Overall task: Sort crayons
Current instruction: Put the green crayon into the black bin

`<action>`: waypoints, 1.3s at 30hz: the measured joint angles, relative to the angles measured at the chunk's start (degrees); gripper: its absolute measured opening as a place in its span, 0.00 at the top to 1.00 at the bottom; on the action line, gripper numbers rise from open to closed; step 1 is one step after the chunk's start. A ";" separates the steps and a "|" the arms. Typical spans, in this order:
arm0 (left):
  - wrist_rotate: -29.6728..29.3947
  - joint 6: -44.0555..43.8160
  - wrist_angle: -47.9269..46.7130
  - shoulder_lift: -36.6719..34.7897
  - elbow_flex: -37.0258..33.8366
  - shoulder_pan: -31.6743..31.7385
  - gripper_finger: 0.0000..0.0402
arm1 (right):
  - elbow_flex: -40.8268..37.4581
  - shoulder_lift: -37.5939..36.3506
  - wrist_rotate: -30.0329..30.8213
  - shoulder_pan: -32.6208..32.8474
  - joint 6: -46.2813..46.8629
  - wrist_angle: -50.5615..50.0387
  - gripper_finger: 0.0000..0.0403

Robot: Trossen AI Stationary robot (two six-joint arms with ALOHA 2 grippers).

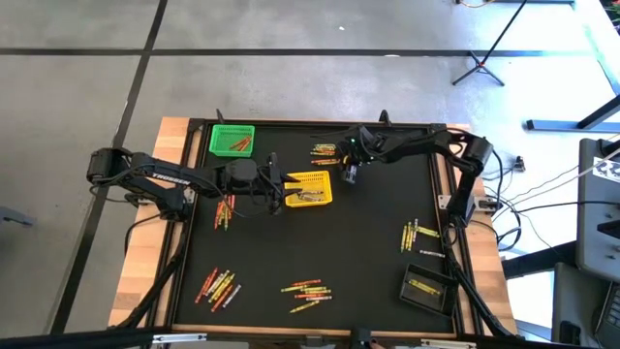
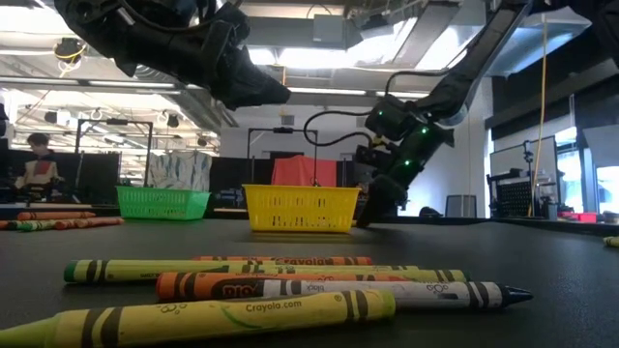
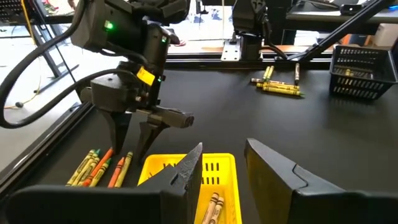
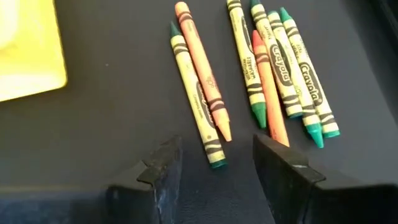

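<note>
Crayons lie in loose groups on the black mat. One group [image 1: 325,150] is at the far middle, and my right gripper [image 1: 349,174] stands open just beside it, slanting down. In the right wrist view a green crayon [image 4: 196,93] and an orange crayon [image 4: 202,68] lie side by side, their near ends between my open right fingers [image 4: 216,144], untouched. My left gripper [image 1: 280,186] hovers open and empty at the left edge of the yellow basket [image 1: 308,189], which holds a few crayons [image 3: 211,208].
A green basket [image 1: 232,141] with some crayons stands at the far left and a black basket [image 1: 426,289] at the near right. More crayon groups lie at the left [image 1: 223,208], near left [image 1: 218,286], near middle [image 1: 308,291] and right [image 1: 421,237].
</note>
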 joint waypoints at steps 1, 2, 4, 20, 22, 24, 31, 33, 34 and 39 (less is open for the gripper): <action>0.00 0.02 0.00 0.00 0.00 0.00 0.73 | 0.06 0.18 0.12 0.00 0.04 0.00 0.53; 0.01 0.02 0.00 0.02 0.00 0.00 0.73 | 0.06 0.19 0.62 0.02 -0.11 -0.03 0.55; 0.02 0.02 0.00 0.02 0.00 0.00 0.73 | 0.08 0.19 1.00 0.09 -0.15 -0.11 0.59; 0.00 0.07 0.02 0.01 0.00 0.03 0.73 | 0.17 0.23 0.21 0.09 -0.67 -1.84 0.91; 0.00 0.07 0.02 0.02 0.00 0.02 0.73 | 0.22 0.22 -0.88 0.01 0.14 -2.30 0.93; 0.00 0.08 0.01 0.02 0.00 0.02 0.73 | 0.23 0.15 -1.21 0.00 0.78 -2.83 0.95; 0.00 0.09 0.02 0.02 0.00 0.03 0.73 | 0.22 0.12 -1.49 0.00 1.55 -3.33 0.93; 0.00 0.09 0.02 0.02 0.00 0.02 0.73 | 0.19 0.12 -1.57 0.02 1.55 -3.33 0.93; 0.00 0.09 0.02 0.01 0.00 0.03 0.73 | 0.19 0.12 -1.58 0.02 1.55 -3.30 0.93; 0.00 0.09 0.02 0.01 0.00 0.03 0.73 | 0.08 -0.86 -1.55 0.07 1.55 -5.05 0.95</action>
